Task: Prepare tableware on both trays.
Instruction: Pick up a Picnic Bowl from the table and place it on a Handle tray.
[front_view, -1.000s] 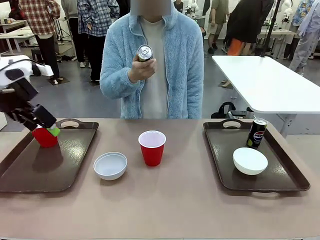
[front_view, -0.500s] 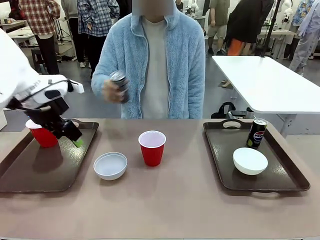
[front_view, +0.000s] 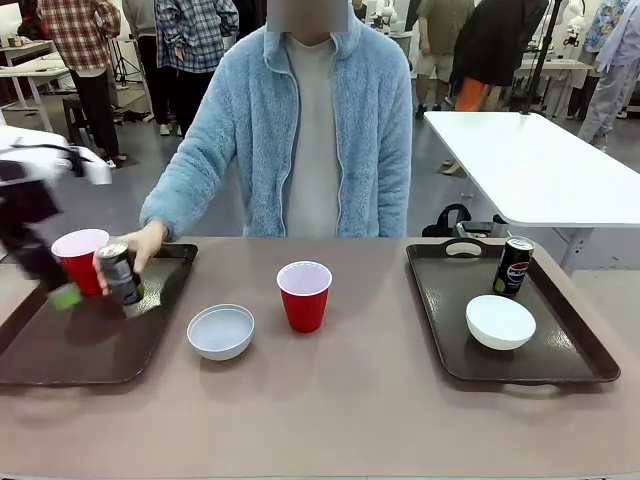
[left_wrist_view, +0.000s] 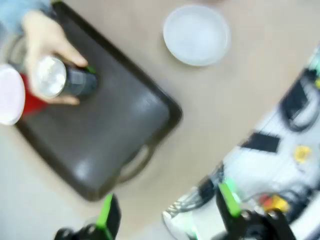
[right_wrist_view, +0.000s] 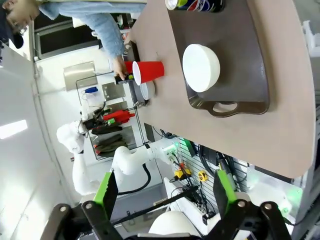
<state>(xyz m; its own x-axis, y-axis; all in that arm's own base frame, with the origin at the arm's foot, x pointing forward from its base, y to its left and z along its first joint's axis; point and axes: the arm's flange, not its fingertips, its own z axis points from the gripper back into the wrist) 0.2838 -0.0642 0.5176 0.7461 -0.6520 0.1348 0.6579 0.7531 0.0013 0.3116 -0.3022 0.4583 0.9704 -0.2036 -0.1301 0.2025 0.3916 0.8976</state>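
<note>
the left pincer (left_wrist_view: 167, 210) is seen with its green-padded fingers spread wide and nothing between them; in the front view it is blurred, at the left edge of the left tray (front_view: 70, 350). the right pincer (right_wrist_view: 165, 190) is likewise seen wide apart and empty, held off the near side of the surface (front_view: 350, 400), well apart from the right tray (front_view: 450, 300).

on the left tray, at its far end, a first red cup (front_view: 80, 260) is stood upright. just beside it a dark can (front_view: 119, 274) is gripped by the person's hand (front_view: 140, 248) and held tilted, low over the tray; whether its base touches the tray cannot be told.

on the bare surface between the trays a white bowl (front_view: 221, 331) is placed near the left tray's rim, and a second red cup (front_view: 304, 295) is stood upright near the middle.

on the right tray a second can (front_view: 514, 265) is stood upright at the far end, with a second bowl (front_view: 500, 321) set nearer the robot, close to it.
</note>
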